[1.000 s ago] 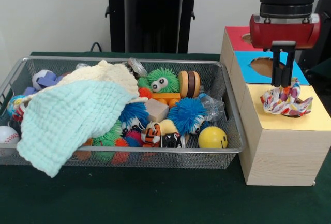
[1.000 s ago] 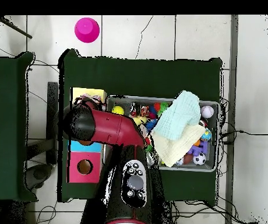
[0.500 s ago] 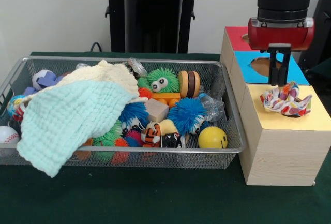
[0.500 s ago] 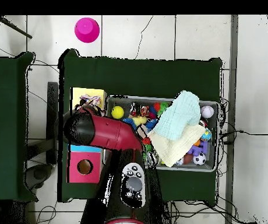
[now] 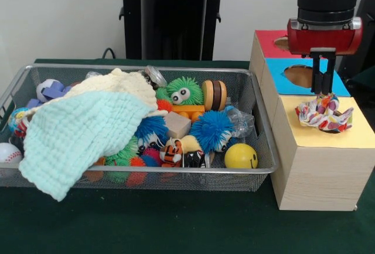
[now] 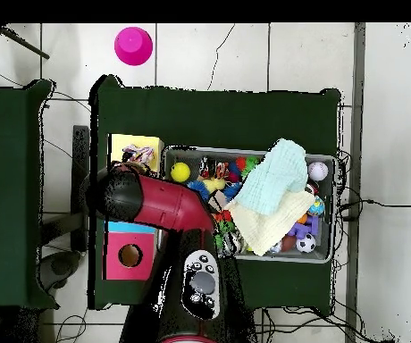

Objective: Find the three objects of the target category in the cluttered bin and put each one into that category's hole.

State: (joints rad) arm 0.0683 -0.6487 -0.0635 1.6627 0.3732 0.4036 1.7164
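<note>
A wrinkly wad of white cloth with multicoloured bits [image 5: 324, 115] lies on the yellow top [image 5: 358, 135] of the nearest wooden box; it also shows in the overhead view [image 6: 138, 158]. The yellow top's hole shows only in part; the wad lies over it. My gripper [image 5: 324, 92] hangs straight down just above the wad's top, touching or nearly so. The wire mesh bin [image 5: 140, 66] stands to the left, full of toys. A clear crumpled wad [image 5: 240, 122] lies by the bin's right wall, and one more [image 5: 156, 75] at its back.
A mint towel [image 5: 76, 136] and a cream towel [image 5: 120, 85] cover the bin's left half. Spiky balls, a yellow smiley ball [image 5: 241, 156] and a wooden block [image 5: 176, 125] fill the right. Blue-topped [image 5: 300, 76] and red-topped [image 5: 266, 41] boxes stand behind the yellow one.
My gripper has shifted slightly. The wad stays on the yellow top.
</note>
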